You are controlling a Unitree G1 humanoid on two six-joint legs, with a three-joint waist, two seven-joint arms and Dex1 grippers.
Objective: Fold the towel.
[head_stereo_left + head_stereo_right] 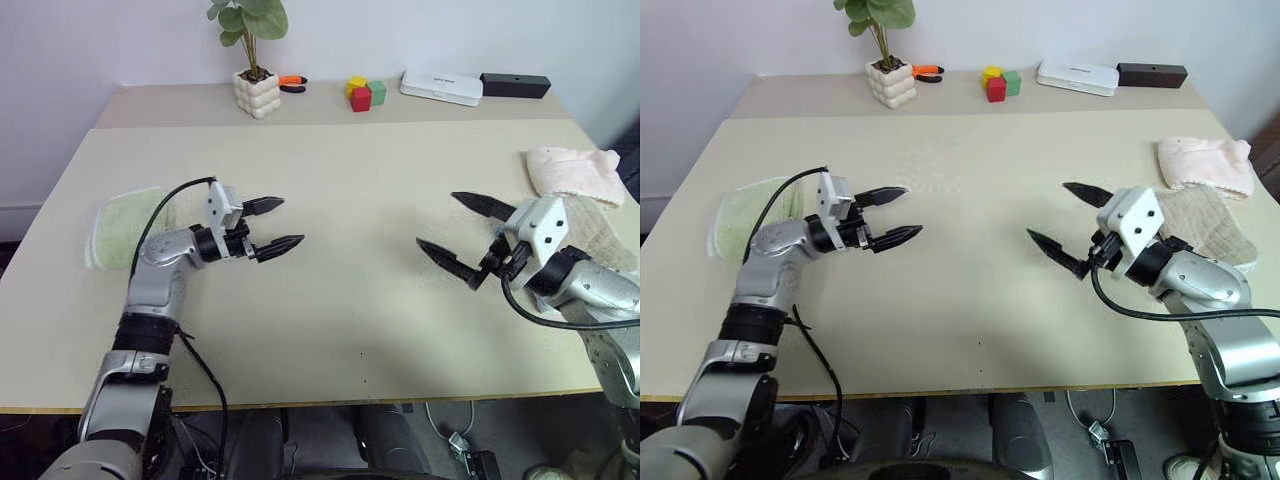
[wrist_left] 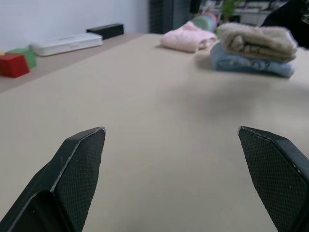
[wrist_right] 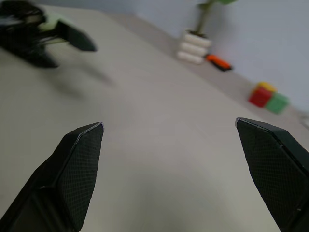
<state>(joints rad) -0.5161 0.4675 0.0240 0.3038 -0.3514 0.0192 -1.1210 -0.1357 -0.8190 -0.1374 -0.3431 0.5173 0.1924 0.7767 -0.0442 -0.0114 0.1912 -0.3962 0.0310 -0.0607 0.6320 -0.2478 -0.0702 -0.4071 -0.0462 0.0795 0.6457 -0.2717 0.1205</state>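
The towel [image 1: 1206,224] is beige terry cloth, lying folded at the table's right edge, just behind my right wrist. In the left wrist view the towel [image 2: 256,37] rests on top of a folded blue towel [image 2: 251,64]. My right gripper [image 1: 1048,212] hovers over the bare table to the left of the towel, open and empty, pointing toward the middle. My left gripper [image 1: 277,224] hangs over the left half of the table, open and empty, pointing right. The two grippers face each other across a wide gap. The right wrist view shows the left gripper [image 3: 46,38] ahead.
A light green towel [image 1: 122,228] lies flat behind my left arm. A pale pink towel [image 1: 573,172] sits folded at the right edge. Along the back stand a potted plant [image 1: 256,88], orange pliers [image 1: 292,82], coloured blocks [image 1: 364,93], a white box [image 1: 441,87] and a black box [image 1: 514,85].
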